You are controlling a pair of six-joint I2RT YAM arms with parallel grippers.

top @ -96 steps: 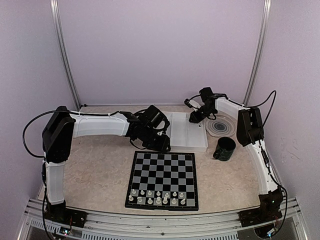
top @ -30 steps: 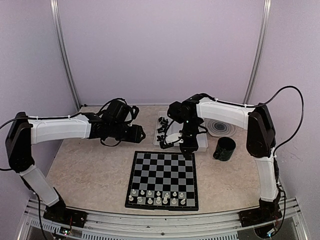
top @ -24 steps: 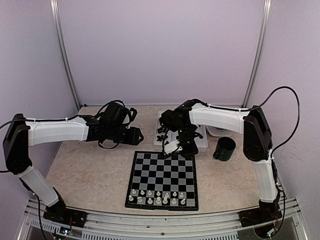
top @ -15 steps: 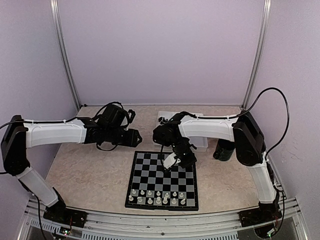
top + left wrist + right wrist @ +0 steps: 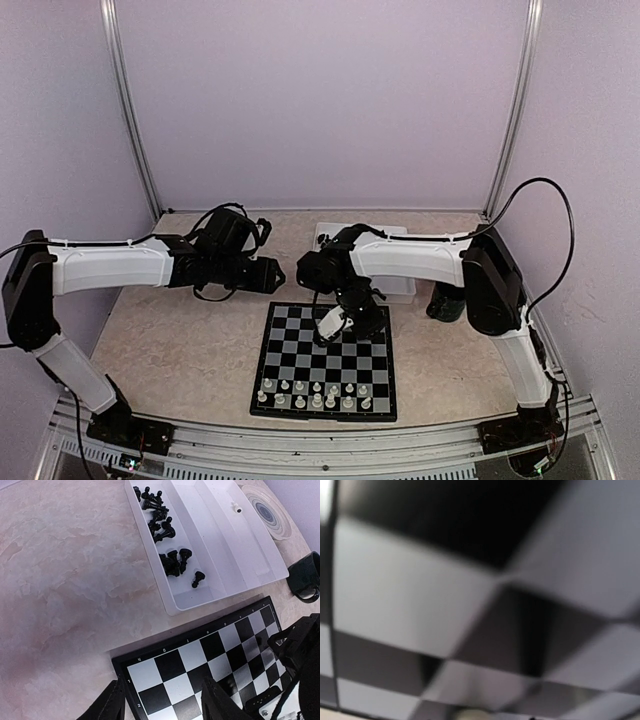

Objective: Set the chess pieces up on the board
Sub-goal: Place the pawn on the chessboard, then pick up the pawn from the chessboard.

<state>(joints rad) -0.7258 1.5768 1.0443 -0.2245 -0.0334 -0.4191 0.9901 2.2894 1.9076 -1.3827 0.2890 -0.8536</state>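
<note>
Worktop (image 5: 180, 340), board (image 5: 300, 350) lower centre of top view, tray (image 5: 225, 555) upper right of left wrist view, left end effector (image 5: 161, 702) released over board corner, right end effector (image 5: 335, 322) over board's upper squares, grip cannot be told, white pieces (image 5: 316, 401) along board's bottom edge, black pieces (image 5: 172, 564) in tray

left pincer (image 5: 162, 707) gapes empty; right pincer (image 5: 345, 322) points down, jaws unclear.

I see the board (image 5: 300, 350) lying flat, with black and grey squares. The white pieces (image 5: 317, 401) stand in two rows at its near edge. The black pieces (image 5: 165, 530) sit bunched in the white tray (image 5: 220, 555), just behind the board.
</note>
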